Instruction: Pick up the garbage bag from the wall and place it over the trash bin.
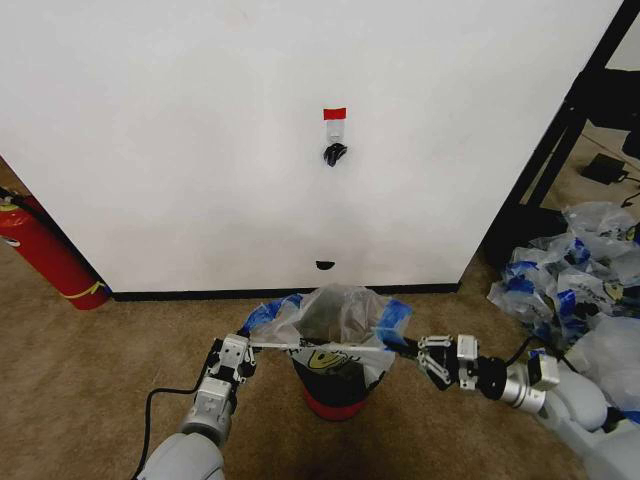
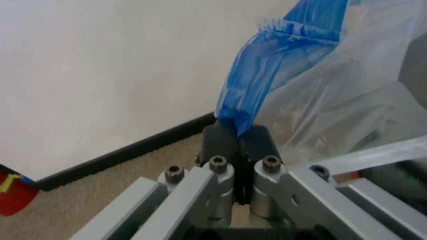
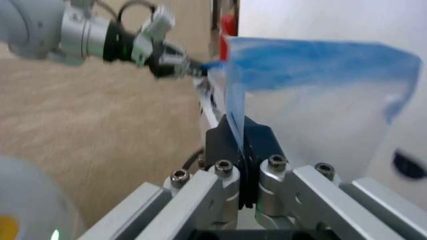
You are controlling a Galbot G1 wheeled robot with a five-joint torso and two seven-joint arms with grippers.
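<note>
Low in the frame's centre, the garbage bag (image 1: 335, 320) drapes over the trash bin (image 1: 335, 385) — left gripper (image 1: 243, 352) and right gripper (image 1: 412, 350) each pinch a blue handle.

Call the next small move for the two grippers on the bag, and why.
Probably lower both together. The left gripper and right gripper are each shut on a blue handle of the garbage bag, stretched open across the trash bin. The bag's mouth sits at the bin's top, its body bunched above, so the rim does not look sleeved yet.
</note>
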